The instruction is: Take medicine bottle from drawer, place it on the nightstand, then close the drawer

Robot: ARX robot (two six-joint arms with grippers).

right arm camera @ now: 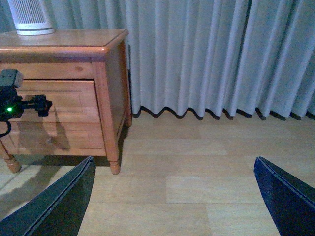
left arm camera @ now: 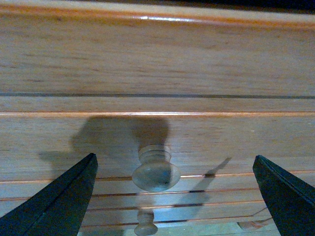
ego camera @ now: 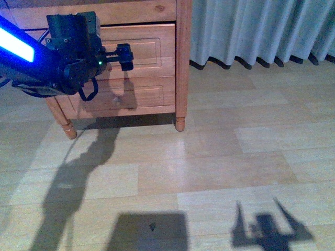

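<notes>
The orange-brown nightstand (ego camera: pixel 183 63) stands at the far left, and its upper drawer (ego camera: pixel 152 47) looks closed. My left gripper (ego camera: pixel 124 56) hovers open just in front of that drawer's panel. In the left wrist view the drawer's round wooden knob (left arm camera: pixel 155 173) lies between the spread black fingers (left arm camera: pixel 59 201), a little off from them and untouched. The medicine bottle is hidden. My right gripper (right arm camera: pixel 172 201) is open and empty above the bare floor, well to the right of the nightstand (right arm camera: pixel 106 73).
A shallower lower drawer (ego camera: pixel 144 95) with its own knob (left arm camera: pixel 145 227) sits under the upper one. A large white ribbed cylinder (right arm camera: pixel 30 17) stands on the nightstand top. Grey curtains (right arm camera: pixel 206 54) hang behind. Pale wood floor (ego camera: pixel 209 172) stretches in front.
</notes>
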